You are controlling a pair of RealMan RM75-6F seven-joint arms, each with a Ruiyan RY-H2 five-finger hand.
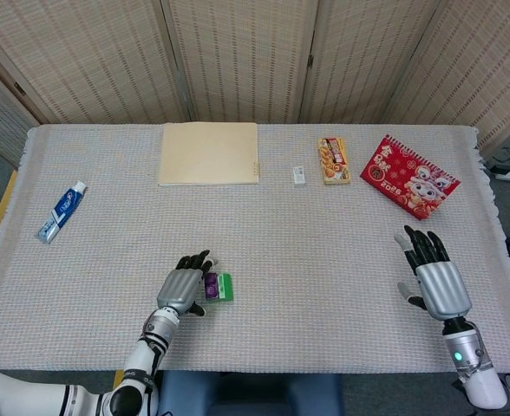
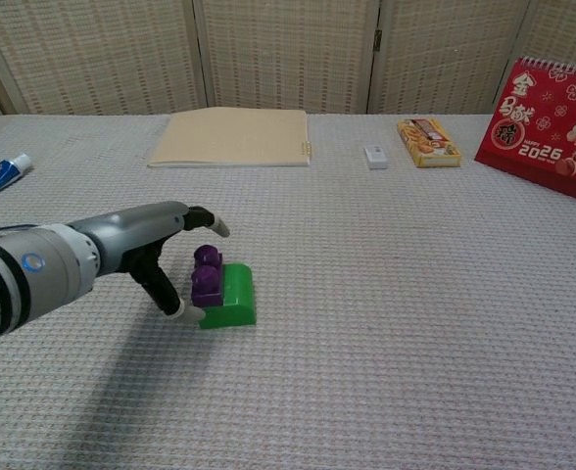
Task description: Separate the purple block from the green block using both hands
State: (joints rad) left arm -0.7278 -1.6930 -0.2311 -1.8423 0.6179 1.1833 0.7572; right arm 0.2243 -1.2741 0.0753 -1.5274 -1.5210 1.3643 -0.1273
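Blocks look light and rigid: open left hand should pinch purple block, open right hand the green block.

Screened lab table with scattered household props.

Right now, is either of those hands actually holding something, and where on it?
No firm hold shows. The left hand arches over the purple block, thumb at its side; the right hand is open and empty.

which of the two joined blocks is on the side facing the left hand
The purple block. It sits between the left hand and the green block.
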